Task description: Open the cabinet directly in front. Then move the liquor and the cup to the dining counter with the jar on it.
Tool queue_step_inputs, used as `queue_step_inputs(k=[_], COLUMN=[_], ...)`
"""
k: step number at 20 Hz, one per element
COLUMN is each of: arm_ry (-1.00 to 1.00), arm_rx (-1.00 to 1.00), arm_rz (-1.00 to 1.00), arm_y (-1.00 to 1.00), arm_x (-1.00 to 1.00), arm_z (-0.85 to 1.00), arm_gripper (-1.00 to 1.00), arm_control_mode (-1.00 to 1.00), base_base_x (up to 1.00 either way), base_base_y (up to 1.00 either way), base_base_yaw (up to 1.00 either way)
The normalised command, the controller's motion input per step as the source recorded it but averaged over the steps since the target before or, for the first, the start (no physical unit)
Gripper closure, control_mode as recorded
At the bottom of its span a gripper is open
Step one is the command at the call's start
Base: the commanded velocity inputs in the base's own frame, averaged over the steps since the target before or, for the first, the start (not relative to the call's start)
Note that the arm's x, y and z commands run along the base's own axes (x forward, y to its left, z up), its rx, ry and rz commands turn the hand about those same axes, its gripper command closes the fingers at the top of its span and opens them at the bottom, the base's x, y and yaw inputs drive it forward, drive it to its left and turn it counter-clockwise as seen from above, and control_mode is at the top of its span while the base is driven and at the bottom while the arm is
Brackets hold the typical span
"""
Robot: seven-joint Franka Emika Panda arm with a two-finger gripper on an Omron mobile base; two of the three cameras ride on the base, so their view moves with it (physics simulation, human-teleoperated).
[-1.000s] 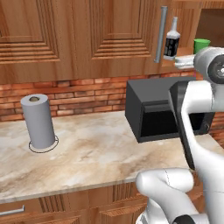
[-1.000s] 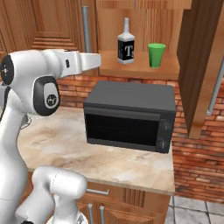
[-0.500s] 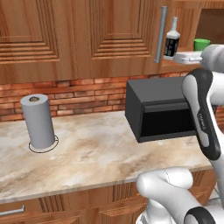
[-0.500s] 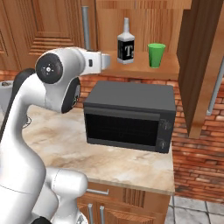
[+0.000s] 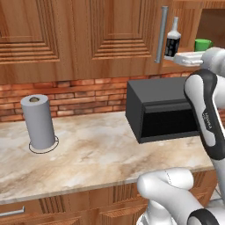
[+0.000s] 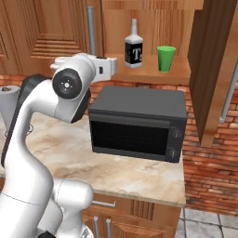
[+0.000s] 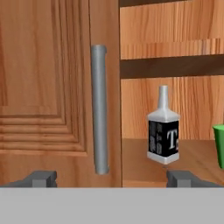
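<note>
On the cabinet (image 6: 153, 74) shelf, liquor (image 6: 133, 45) stands upright, neck up

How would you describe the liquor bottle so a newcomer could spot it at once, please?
Above the black microwave, the wall cabinet stands open. On its lowest shelf stands the liquor bottle, left of the green cup: pale, with a slim pale neck and a black label.

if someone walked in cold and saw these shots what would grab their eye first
Probably the bright green cup and the pale liquor bottle, standing apart on the bottom shelf of the cabinet, whose right door is swung out. Next, the white arm reaching up there, its open gripper facing the bottle from in front. Below the shelf a black microwave sits on the marble worktop, with a grey paper-towel roll to its left.
</note>
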Motion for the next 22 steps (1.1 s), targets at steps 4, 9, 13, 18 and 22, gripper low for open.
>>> queue_step_inputs(k=[4, 9, 13, 18, 22], arm_ry=[-0.10, -0.01, 0.00, 0.00, -0.04], arm_rx=[0.00, 0.00, 0.00, 0.00, -0.01], arm_rz=[0.00, -0.02, -0.03, -0.05, -0.02], arm_y=[0.33, 0.22, 0.07, 0.02, 0.01], arm_x=[0.19, 0.26, 0.49, 0.53, 0.31], arm_z=[0.01, 0.02, 0.04, 0.04, 0.00], arm_gripper=[-1.00, -1.00, -1.00, -1.00, -1.00], arm_control_mode=[-1.00, -1.00, -1.00, -1.00, -1.00], base_base_x=[0.00, 0.00, 0.00, 0.00, 0.00], base_base_y=[0.00, 0.00, 0.00, 0.00, 0.00], base_base_yaw=[0.00, 0.00, 0.00, 0.00, 0.00])
